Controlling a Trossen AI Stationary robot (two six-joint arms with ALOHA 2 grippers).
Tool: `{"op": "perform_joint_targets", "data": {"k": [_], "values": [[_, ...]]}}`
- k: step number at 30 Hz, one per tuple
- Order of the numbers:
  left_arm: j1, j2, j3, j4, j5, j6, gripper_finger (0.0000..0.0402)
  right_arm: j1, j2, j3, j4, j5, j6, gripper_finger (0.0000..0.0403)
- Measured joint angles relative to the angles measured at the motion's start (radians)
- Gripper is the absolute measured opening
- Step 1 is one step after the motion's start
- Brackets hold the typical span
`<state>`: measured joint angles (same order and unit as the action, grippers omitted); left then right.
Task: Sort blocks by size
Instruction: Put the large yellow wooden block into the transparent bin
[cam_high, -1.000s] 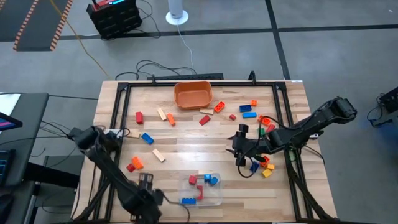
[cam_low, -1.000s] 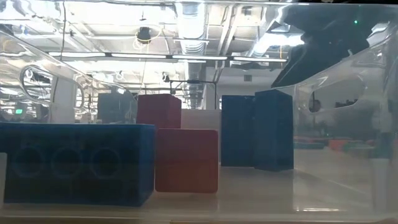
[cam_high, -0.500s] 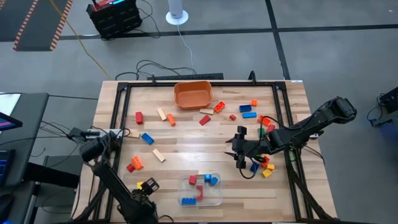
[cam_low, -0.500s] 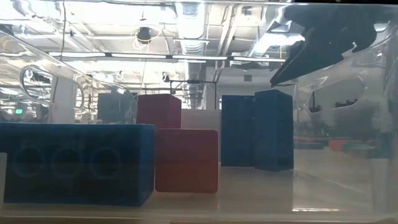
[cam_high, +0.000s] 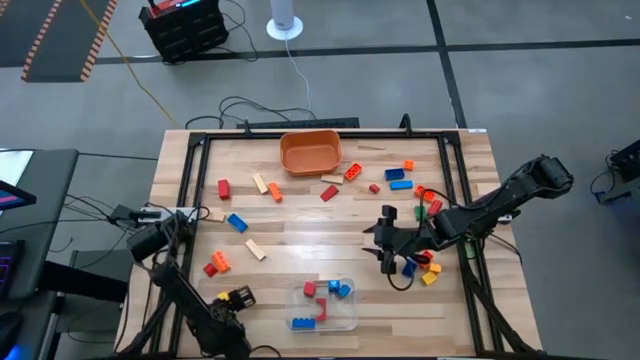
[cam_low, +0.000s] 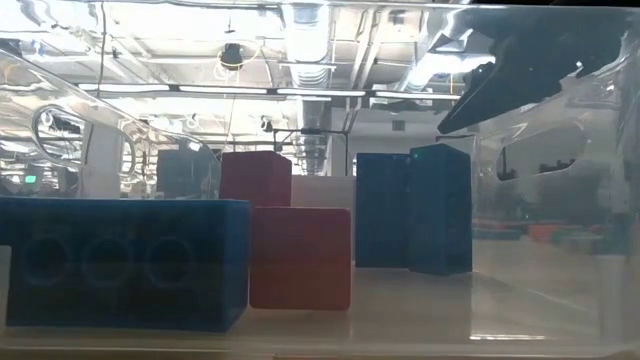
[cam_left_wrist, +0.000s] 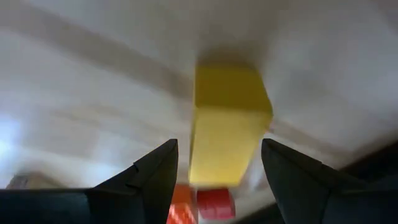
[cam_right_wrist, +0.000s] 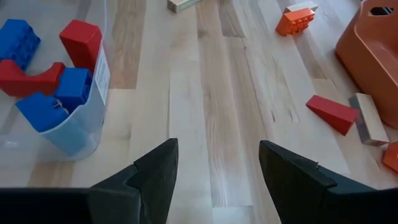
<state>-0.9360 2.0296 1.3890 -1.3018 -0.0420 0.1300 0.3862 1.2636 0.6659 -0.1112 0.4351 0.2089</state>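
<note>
Left of the clear tub, the left gripper comes down over a yellow block with its fingers parted, not yet holding it. The tub itself holds only a few red and blue blocks, so sorting looks barely begun. Right of the tub, the right gripper hovers open and empty, with many blocks scattered toward the orange bowl.

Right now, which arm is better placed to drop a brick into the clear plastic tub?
Left. The left gripper is coming down open over a yellow plastic brick just beside the clear plastic tub; the right gripper is open and empty.
</note>
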Motion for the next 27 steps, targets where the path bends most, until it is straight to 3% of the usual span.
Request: {"op": "perform_joint_targets", "data": {"k": [6,13,16,20,27], "values": [[0.0,0.0,-0.035,0.038,0.008,0.008,0.0215,0.0,0.0,0.0,0.0,0.0,0.004,0.0255],[0.0,0.0,-0.019,0.02,0.002,0.0,0.0126,-0.001,0.0,0.0,0.0,0.0,0.004,0.0255],[0.001,0.0,0.0,-0.008,-0.017,-0.035,0.0125,0.0,0.0,0.0,-0.003,0.0,0.022,0.0255],[0.007,-0.01,0.04,-0.077,-0.121,-0.116,0.0125,0.0,0.0,0.0,-0.017,0.0,0.038,0.0255],[0.08,-0.149,0.104,-0.058,-0.429,-0.266,0.0125,-0.015,0.0,0.0,-0.015,0.0,0.037,0.0255]]}}
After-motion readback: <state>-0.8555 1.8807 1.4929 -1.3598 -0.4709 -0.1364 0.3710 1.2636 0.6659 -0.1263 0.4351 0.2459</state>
